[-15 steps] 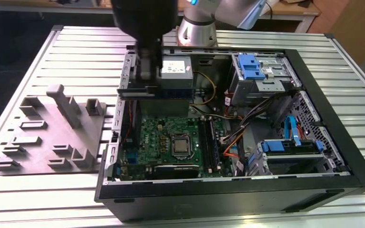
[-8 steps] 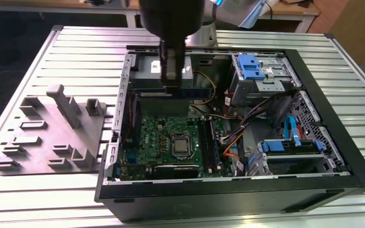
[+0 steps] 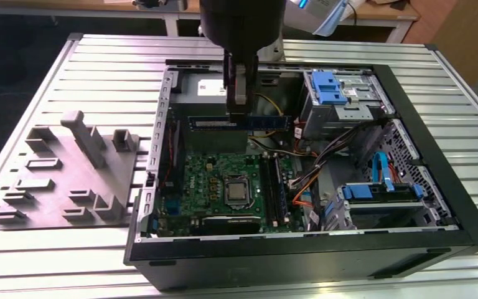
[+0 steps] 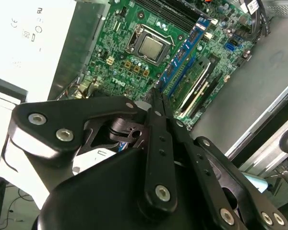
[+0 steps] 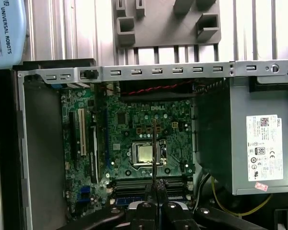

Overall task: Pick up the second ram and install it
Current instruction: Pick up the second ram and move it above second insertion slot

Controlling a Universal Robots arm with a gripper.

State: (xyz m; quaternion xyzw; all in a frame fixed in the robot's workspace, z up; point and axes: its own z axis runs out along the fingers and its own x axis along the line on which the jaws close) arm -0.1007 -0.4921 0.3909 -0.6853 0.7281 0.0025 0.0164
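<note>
Held the second ram [image 3: 210, 123] pinched between clenched fingers [image 3: 241, 93] above the motherboard [image 3: 214, 180], and risked jamming or cracking it if lowered tilted or off the memory slots [image 3: 272, 187].

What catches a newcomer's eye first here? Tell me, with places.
The end effector grips the second ram, holding it level above the green motherboard inside the open computer case. On the exterior view's left, a grey fixture block sits on the slatted table.
</note>
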